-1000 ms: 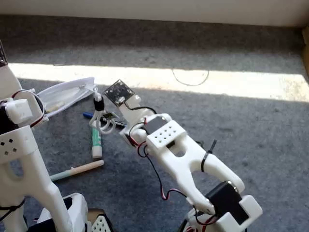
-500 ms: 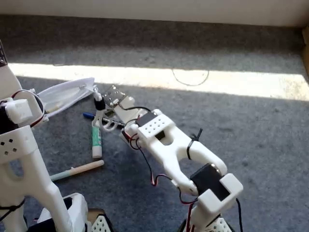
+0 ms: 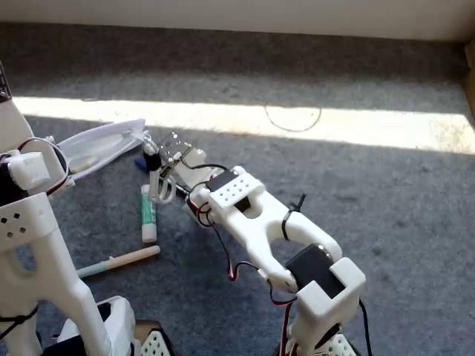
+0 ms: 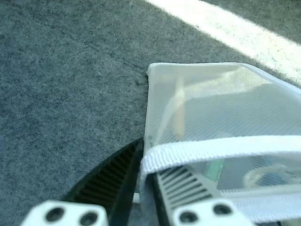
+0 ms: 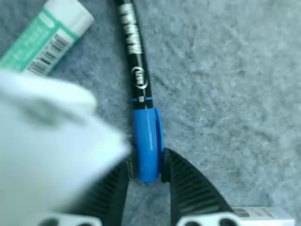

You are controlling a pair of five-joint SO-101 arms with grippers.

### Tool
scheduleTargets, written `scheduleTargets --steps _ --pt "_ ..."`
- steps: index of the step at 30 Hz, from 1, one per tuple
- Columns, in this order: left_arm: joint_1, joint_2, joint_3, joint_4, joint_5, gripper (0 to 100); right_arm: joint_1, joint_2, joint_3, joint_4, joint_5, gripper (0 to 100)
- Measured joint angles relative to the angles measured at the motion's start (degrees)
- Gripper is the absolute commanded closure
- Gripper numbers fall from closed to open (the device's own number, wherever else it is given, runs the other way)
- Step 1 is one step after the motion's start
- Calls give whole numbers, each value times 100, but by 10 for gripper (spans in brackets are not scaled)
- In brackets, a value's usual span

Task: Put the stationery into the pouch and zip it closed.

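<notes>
The right gripper clasps the pen (left gripper pinches the pouch).

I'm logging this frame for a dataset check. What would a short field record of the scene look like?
left gripper: shut on pouch rim
right gripper: shut on blue-capped pen, at its cap
pouch mouth: appears open
inside pouch: pale stick-like item
loose on carpet: glue stick, pale pen
</notes>
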Motion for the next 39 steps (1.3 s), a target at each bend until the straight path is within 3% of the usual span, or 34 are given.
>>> scheduleTargets --steps 7,17,26,39 --pt "0 0 0 0 0 993 281 0 0 44 387 994" --pt "0 0 0 0 0 992 730 -26 -932 1653 387 994" --pt "0 0 0 0 0 992 870 -712 -1020 2497 413 994" --pt "0 0 0 0 -9 992 1811 -1679 -1020 3877 642 994"
